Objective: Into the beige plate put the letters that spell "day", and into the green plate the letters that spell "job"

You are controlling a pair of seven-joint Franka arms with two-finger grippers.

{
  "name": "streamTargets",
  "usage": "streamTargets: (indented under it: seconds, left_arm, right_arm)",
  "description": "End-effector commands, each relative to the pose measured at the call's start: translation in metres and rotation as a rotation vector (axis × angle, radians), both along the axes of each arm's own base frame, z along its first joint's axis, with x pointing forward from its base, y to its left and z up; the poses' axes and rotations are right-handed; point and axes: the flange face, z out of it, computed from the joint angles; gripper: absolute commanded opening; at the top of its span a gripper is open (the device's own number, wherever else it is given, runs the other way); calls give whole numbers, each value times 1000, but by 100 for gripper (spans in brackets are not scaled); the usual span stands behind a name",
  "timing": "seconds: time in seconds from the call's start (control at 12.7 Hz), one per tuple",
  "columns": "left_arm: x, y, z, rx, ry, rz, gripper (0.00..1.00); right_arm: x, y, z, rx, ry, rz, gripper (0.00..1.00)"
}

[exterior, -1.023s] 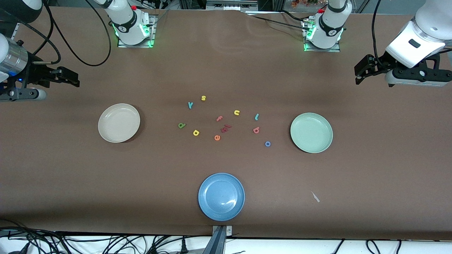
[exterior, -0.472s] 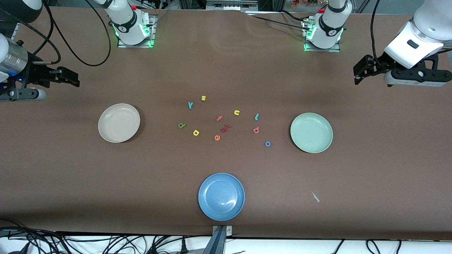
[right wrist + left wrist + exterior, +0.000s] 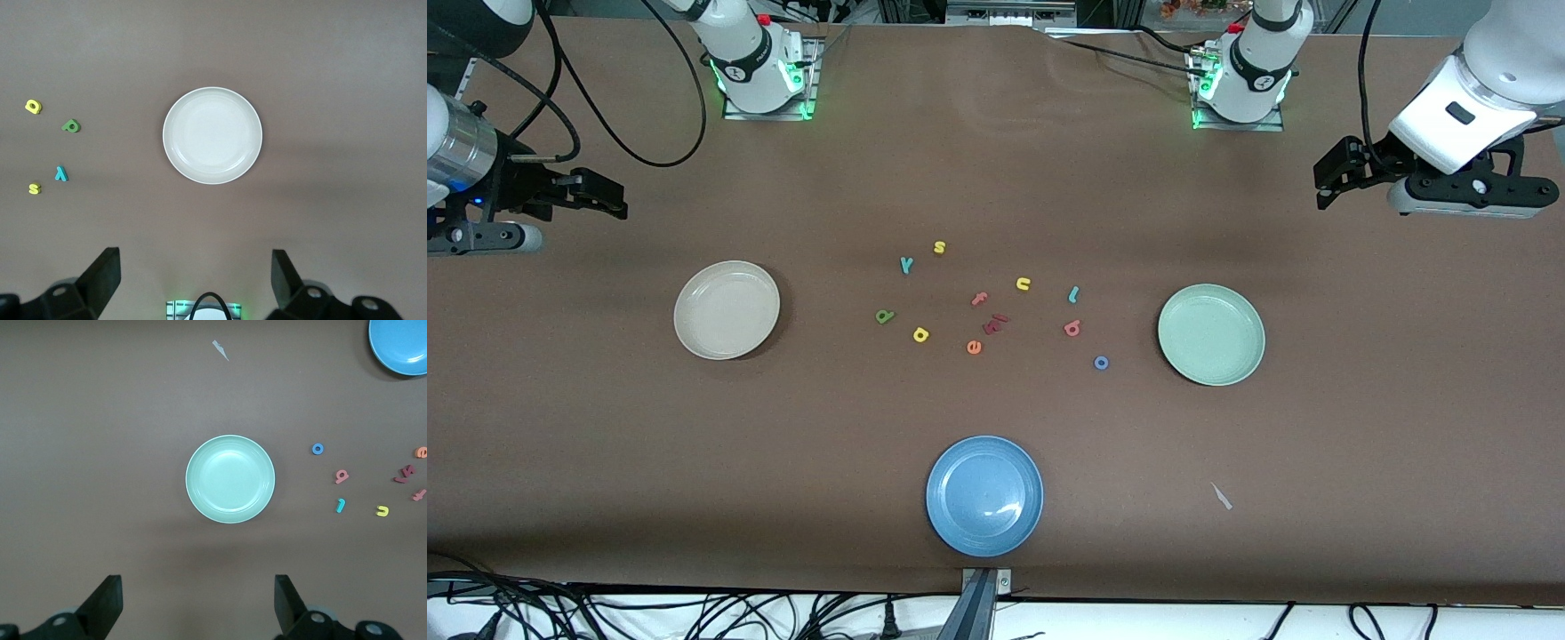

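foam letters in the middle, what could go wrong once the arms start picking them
The dark red letters lie clumped with the pink f and orange e, so a pick there may drag neighbours. The yellow s sits close to the teal y, an easy mix-up. Both end effectors, left and right, are open, far from the letters.

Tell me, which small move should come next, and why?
Probably the left gripper, open and up over the table's left-arm end, should move to above the blue "o". It lies beside the green plate, which holds nothing yet. The right gripper waits open.
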Motion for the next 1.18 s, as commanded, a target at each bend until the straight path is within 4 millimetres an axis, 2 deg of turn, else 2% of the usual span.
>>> streamTargets:
  seconds: [0.0,0.63,1.1]
  left_arm:
    - [-3,0,12,-14,-6,-2,100]
    - [-1,6,12,-15,-9,8,100]
    - [1,-5,9,-15,-10,-4,100]
  right_arm:
    - [-4,-1,3,18,4,-1,100]
    - [-4,-2,3,18,4,-2,100]
    - [-4,-2,3,18,4,-2,100]
